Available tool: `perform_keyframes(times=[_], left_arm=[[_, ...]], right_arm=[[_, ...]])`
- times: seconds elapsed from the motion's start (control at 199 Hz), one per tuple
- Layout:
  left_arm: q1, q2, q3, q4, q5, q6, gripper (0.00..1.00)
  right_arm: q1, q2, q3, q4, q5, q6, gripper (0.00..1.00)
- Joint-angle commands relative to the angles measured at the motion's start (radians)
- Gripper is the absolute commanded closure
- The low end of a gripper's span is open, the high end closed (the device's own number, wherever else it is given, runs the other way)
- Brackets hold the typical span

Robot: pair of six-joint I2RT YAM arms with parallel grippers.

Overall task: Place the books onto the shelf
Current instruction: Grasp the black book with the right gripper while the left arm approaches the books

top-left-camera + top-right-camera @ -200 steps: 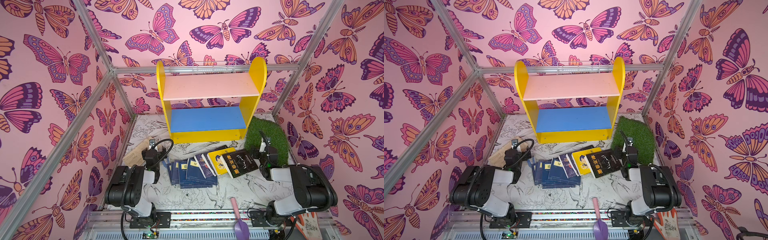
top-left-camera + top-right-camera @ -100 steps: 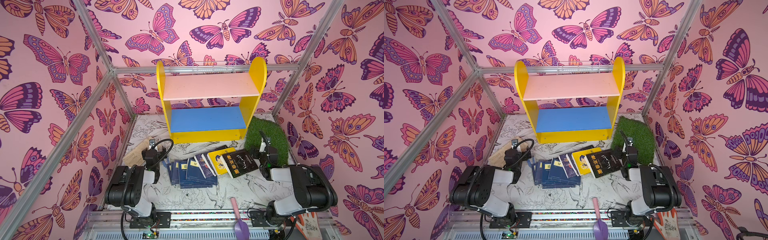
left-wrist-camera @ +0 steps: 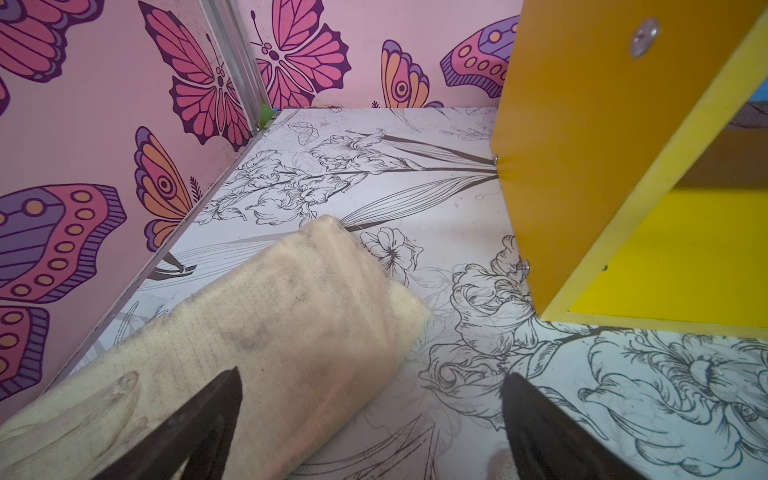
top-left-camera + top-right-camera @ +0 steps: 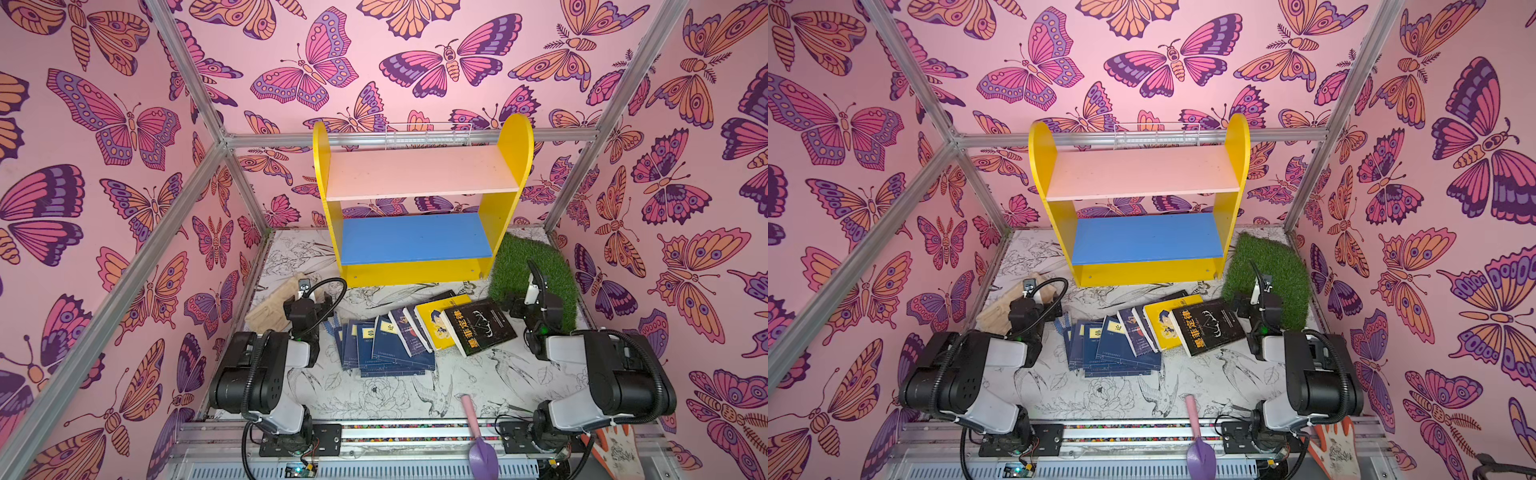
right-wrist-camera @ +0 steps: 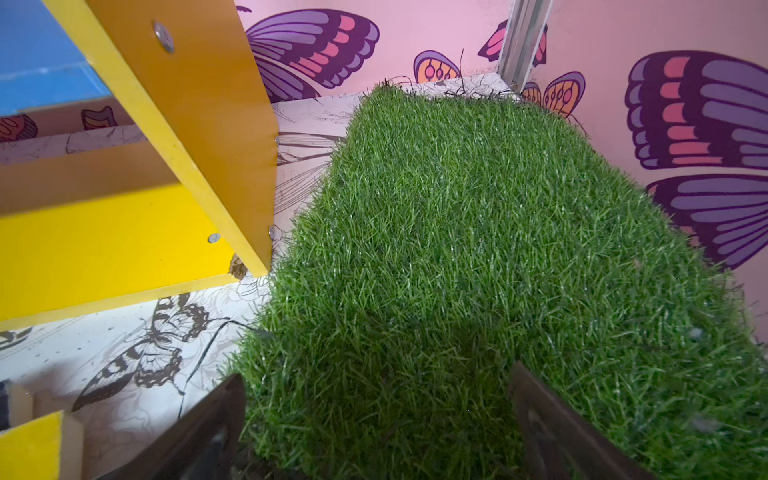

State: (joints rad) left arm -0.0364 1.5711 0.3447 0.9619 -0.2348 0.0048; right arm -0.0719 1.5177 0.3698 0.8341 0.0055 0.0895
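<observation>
The shelf stands at the back of the desk, both boards bare. A grass mat touches its right foot. The books lie fanned mid-desk, between the arms. A beige cloth lies left. The left end effector gapes wide beside the cloth, and the right end effector does so over the grass; both hold nothing.

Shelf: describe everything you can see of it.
The shelf is a two-tier bookcase of painted board, standing upright at the back of the table. Two yellow round-topped sides carry a pale pink upper board and a blue lower board above a yellow kick panel. Screw heads show on the sides. Both boards are bare. Green turf lies beside one foot.
</observation>
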Motion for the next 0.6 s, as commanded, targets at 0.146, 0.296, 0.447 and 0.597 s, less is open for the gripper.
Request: perform_keyframes(times=[0.146,0.296,0.447,0.597], left_arm=[[-0.031,-0.082,-0.035,-0.007,-0.037,0.015,0.01],[-0.129,-0.249,-0.055,-0.049,-0.366,0.037,0.01],[-0.175,-0.413,0.031,-0.155,-0.589,-0.009,0.01],[-0.323,-0.492,0.171,-0.575,-0.670,-0.126,0.01]], right_arm=[[-0.001,-0.015,0.006,0.035,-0.086,0.003,0.17],[0.000,-0.180,0.136,-0.305,-0.059,0.017,0.15],[0.018,-0.326,0.204,-0.487,0.075,0.237,0.25],[0.065,-0.438,0.237,-0.779,0.043,0.437,0.27]])
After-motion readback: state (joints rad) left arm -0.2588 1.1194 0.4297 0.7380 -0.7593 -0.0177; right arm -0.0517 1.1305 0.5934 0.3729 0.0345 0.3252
